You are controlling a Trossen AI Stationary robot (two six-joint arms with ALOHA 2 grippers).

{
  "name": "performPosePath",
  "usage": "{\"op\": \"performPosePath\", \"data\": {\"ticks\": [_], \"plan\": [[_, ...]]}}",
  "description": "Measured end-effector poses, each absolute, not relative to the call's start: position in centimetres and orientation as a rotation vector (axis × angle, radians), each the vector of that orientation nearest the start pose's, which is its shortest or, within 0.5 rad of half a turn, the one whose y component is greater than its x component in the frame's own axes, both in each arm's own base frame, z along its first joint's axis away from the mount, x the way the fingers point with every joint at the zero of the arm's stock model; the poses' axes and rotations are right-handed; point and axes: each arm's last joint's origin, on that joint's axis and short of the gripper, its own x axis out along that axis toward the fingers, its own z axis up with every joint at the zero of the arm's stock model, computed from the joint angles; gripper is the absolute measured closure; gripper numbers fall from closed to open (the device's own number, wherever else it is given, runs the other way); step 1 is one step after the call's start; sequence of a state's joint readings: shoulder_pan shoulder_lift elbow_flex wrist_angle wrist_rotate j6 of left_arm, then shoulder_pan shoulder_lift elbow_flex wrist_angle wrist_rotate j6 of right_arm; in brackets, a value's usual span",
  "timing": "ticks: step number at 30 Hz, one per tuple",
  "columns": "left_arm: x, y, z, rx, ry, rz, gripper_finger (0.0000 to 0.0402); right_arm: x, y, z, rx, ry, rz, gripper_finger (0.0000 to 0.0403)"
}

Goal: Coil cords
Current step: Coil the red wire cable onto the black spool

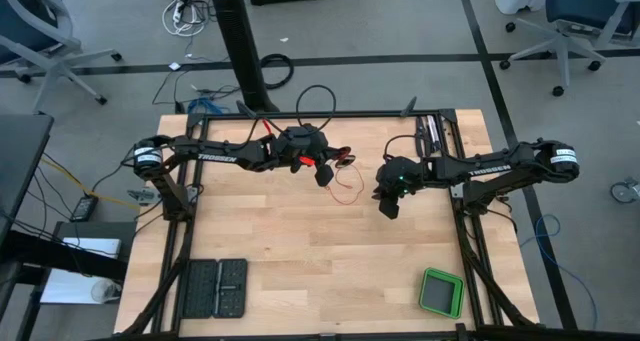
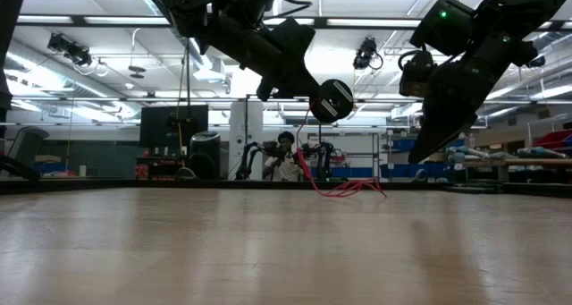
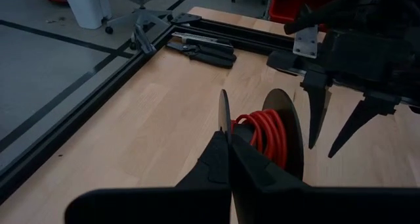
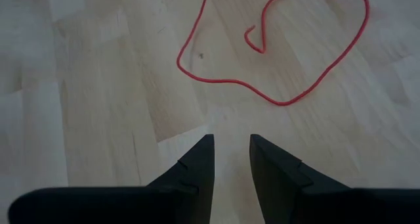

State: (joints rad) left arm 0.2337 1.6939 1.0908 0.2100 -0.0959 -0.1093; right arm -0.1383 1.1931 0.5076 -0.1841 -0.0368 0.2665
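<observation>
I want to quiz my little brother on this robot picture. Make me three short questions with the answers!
1. True or false: the left gripper is shut on a spool wound with red-orange cord.
2. What lies loose on the table under the right gripper: A) a loop of cord, B) a green box, C) pliers?
3. Fill in: the right gripper's fingers are ____ and hold nothing.

Key: 1 true; 2 A; 3 open.
</observation>
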Motion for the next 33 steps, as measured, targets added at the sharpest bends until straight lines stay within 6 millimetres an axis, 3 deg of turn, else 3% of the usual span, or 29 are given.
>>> {"op": "performPosePath", "data": {"ticks": [33], "plan": [[36.77, 9.02, 24.16, -0.132, 0.345, 0.345, 0.0401, 21.29, -2.85, 16.82, 0.29, 0.825, -0.189, 0.0326]]}}
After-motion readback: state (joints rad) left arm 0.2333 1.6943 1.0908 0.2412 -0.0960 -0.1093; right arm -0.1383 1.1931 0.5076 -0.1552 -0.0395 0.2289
